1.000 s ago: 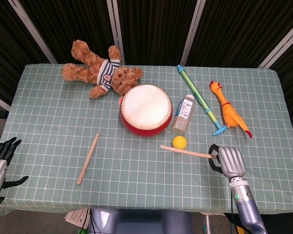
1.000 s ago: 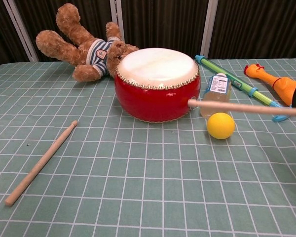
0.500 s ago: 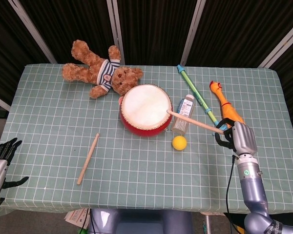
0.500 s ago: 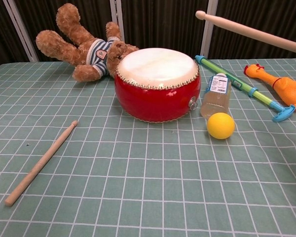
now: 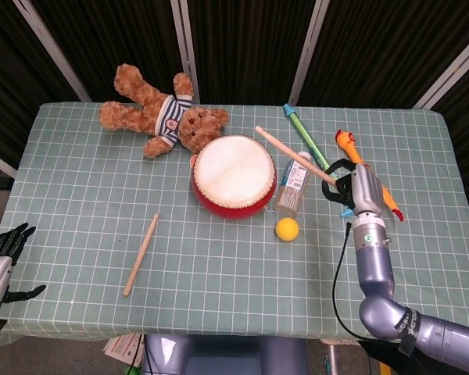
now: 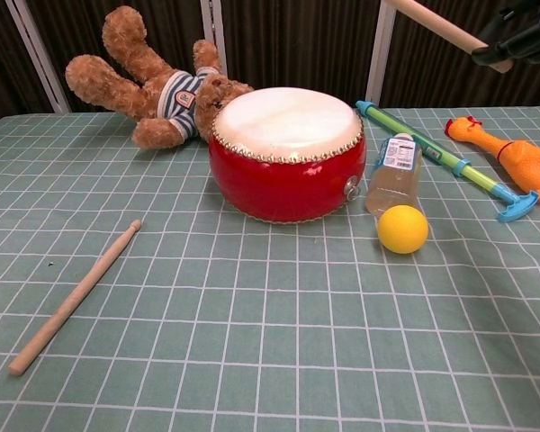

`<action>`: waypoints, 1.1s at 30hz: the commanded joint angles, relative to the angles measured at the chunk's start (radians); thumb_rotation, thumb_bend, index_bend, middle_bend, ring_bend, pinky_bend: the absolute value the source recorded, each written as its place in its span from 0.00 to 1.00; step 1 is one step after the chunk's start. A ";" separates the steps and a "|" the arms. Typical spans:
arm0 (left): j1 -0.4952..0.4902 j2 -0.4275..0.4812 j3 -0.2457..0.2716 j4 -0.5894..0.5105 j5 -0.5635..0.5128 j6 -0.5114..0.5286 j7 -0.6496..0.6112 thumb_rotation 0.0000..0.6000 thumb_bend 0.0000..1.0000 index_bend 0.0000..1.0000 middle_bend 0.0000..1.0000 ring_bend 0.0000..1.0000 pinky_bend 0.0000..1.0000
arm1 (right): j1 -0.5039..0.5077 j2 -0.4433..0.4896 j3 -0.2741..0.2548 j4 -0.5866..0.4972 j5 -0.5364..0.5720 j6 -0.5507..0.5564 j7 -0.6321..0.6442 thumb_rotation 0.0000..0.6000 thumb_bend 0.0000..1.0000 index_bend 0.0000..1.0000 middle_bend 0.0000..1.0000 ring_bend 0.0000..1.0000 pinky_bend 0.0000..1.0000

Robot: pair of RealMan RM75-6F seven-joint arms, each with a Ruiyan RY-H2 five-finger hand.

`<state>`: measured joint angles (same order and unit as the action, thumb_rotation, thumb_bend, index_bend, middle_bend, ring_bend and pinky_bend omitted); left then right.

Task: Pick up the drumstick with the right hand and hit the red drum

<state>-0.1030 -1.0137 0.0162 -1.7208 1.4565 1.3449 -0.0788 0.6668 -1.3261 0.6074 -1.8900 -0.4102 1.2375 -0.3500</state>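
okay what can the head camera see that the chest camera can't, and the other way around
Only the head view shows the left hand resting off the table's near left corner, the whole right hand gripping the raised drumstick from above, with its arm, and the table's near edge.

Only the chest view shows the red drum's side wall face-on.

Both show the teddy bear, second drumstick, bottle, yellow ball, rubber chicken and green-blue tube.
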 commanded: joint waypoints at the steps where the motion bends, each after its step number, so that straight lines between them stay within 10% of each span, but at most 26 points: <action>1: -0.003 0.006 0.001 -0.007 -0.009 -0.011 -0.007 1.00 0.01 0.00 0.00 0.00 0.00 | 0.045 -0.039 0.017 0.061 0.036 0.007 -0.002 1.00 0.55 0.94 1.00 1.00 1.00; 9: -0.013 0.023 0.000 -0.024 -0.033 -0.046 -0.032 1.00 0.01 0.00 0.00 0.00 0.00 | 0.163 -0.150 -0.060 0.256 0.032 0.011 -0.107 1.00 0.55 0.94 1.00 1.00 1.00; 20: -0.018 0.034 0.001 -0.031 -0.040 -0.063 -0.062 1.00 0.02 0.00 0.00 0.00 0.00 | 0.273 -0.354 -0.407 0.563 -0.246 0.034 -0.459 1.00 0.55 0.94 1.00 1.00 1.00; 33: -0.017 0.036 0.001 -0.036 -0.042 -0.064 -0.062 1.00 0.01 0.00 0.00 0.00 0.00 | 0.184 -0.298 -0.199 0.400 -0.235 0.091 -0.236 1.00 0.55 0.94 1.00 1.00 1.00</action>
<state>-0.1205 -0.9772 0.0171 -1.7565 1.4147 1.2811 -0.1405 0.8759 -1.6540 0.3827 -1.4509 -0.6612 1.3173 -0.6080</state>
